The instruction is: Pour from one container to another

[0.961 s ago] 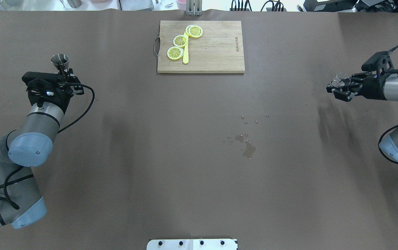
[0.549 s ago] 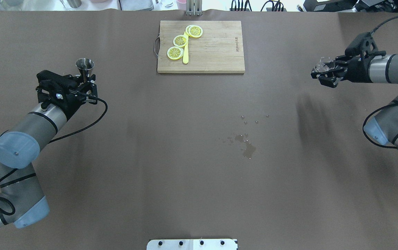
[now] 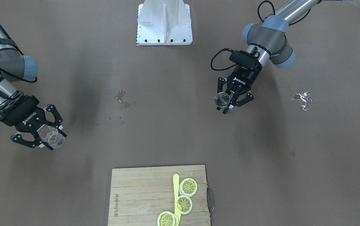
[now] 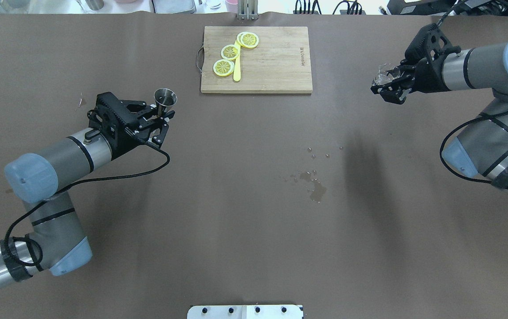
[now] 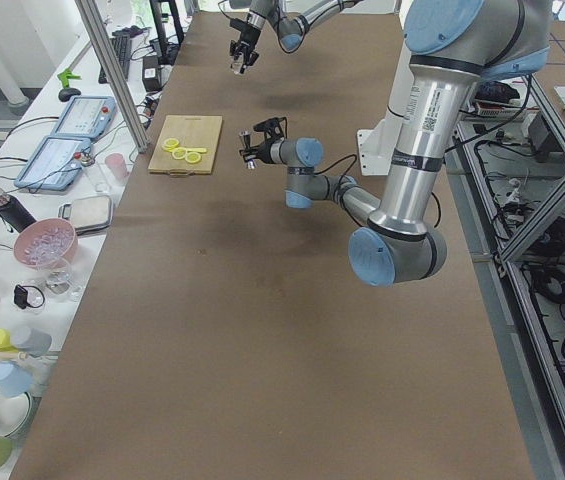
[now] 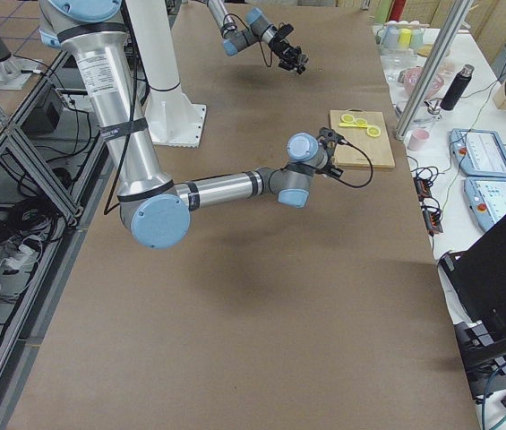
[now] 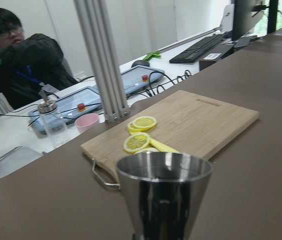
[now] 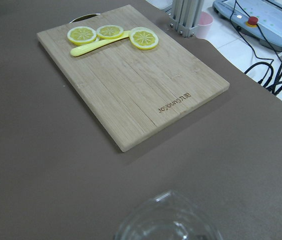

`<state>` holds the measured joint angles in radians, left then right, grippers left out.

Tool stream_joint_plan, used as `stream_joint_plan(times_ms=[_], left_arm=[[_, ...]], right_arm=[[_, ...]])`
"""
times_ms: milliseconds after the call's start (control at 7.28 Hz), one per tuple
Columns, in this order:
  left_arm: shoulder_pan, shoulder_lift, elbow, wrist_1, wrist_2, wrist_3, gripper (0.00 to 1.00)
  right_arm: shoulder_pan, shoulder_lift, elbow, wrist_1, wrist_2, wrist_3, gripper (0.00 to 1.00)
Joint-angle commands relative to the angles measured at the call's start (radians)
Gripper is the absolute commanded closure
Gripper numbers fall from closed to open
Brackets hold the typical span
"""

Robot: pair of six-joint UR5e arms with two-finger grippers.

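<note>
My left gripper [image 4: 162, 116] is shut on the stem of a steel jigger [image 4: 165, 97], held upright above the table left of the cutting board. The jigger's cone [image 7: 163, 197] fills the bottom of the left wrist view; its inside is partly visible. In the front view the jigger [image 3: 222, 99] sits between the black fingers [image 3: 245, 99]. My right gripper [image 4: 389, 87] is shut on a clear glass cup [image 4: 382, 78] with a pour lip, held in the air at the back right. The cup's rim [image 8: 168, 222] shows at the bottom of the right wrist view, and the cup [image 3: 51, 135] looks upright.
A wooden cutting board [image 4: 276, 62] with lemon slices [image 4: 230, 52] and a yellow knife lies at the back centre. A wet spill [image 4: 316, 189] marks the table right of centre, and a smaller one [image 3: 302, 97] lies on the left arm's side.
My left arm has swung right with the jigger, toward the cutting board. My right arm has carried the glass cup toward the back of the table and inward.
</note>
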<state>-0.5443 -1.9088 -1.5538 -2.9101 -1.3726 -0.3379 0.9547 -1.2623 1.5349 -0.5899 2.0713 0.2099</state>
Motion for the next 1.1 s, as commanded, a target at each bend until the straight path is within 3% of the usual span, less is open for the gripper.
stream_joint_plan(times_ms=[0,137,412,687,961], left_arm=[[-0.032,-0.106,0.13,-0.081,-0.156,0.083,1.0],[-0.054,-0.163,0.188,-0.083,-0.248,0.106,1.0],[-0.057,-0.252,0.301,-0.128,-0.33,0.149,1.0],[-0.059,-0.301,0.382,-0.167,-0.367,0.163,1.0],[-0.062,-0.328,0.425,-0.205,-0.434,0.172,1.0]], right_arm=[[-0.048,-0.008,0.193,-0.259,0.003,-0.047,1.0],[-0.074,-0.008,0.261,-0.392,0.001,-0.056,1.0],[-0.146,0.024,0.368,-0.603,-0.026,-0.146,1.0],[-0.158,0.127,0.372,-0.732,-0.005,-0.164,1.0],[-0.195,0.13,0.387,-0.735,0.016,-0.178,1.0]])
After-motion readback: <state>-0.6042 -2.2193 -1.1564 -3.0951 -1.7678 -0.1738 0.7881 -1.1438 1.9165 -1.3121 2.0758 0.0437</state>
